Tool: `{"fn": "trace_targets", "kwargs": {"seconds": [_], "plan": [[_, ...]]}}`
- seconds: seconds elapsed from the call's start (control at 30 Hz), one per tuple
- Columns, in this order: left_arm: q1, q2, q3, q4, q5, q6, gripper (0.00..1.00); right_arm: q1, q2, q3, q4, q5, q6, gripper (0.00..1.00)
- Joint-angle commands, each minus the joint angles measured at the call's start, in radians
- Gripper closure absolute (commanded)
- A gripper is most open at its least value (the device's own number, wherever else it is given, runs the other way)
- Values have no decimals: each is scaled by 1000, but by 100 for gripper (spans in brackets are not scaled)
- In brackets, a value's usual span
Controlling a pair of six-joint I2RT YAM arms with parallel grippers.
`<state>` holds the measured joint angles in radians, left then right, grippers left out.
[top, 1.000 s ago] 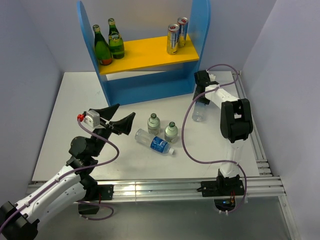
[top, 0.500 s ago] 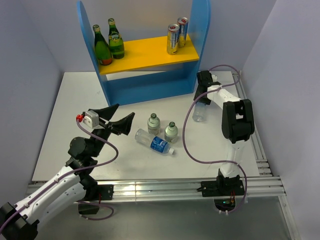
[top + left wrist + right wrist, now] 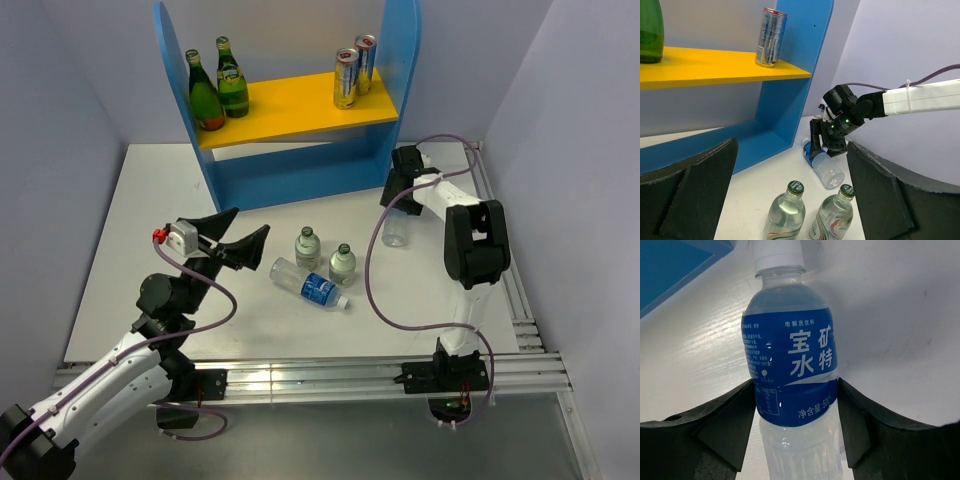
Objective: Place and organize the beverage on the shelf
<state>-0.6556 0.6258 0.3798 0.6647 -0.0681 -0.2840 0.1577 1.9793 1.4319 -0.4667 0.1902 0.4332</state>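
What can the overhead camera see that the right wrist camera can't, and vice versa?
Overhead only: the left gripper, two green bottles and two cans on the shelf, and three more bottles on the table. Right wrist only: the white lettering on the blue label. Both: the water bottle between the fingers of the right gripper, the table, and a corner of the shelf.

White arms (image 3: 100,375), black joints, purple cables (image 3: 372,270)
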Motion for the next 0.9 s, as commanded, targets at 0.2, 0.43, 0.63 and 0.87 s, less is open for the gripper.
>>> {"fn": "trace_targets", "kwargs": {"seconds": [0.2, 0.43, 0.63, 0.87], "plan": [[-1, -6, 16, 9, 4, -12, 4, 65, 58, 27, -196, 15, -28, 36], [-1, 5, 16, 16, 1, -11, 4, 106, 50, 39, -219, 91, -39, 100], [-1, 29, 21, 21, -1, -6, 4, 150, -169, 5, -101, 54, -33, 100], [-1, 48, 19, 32, -10, 2, 5, 233, -489, -63, 242, -9, -83, 100]]}}
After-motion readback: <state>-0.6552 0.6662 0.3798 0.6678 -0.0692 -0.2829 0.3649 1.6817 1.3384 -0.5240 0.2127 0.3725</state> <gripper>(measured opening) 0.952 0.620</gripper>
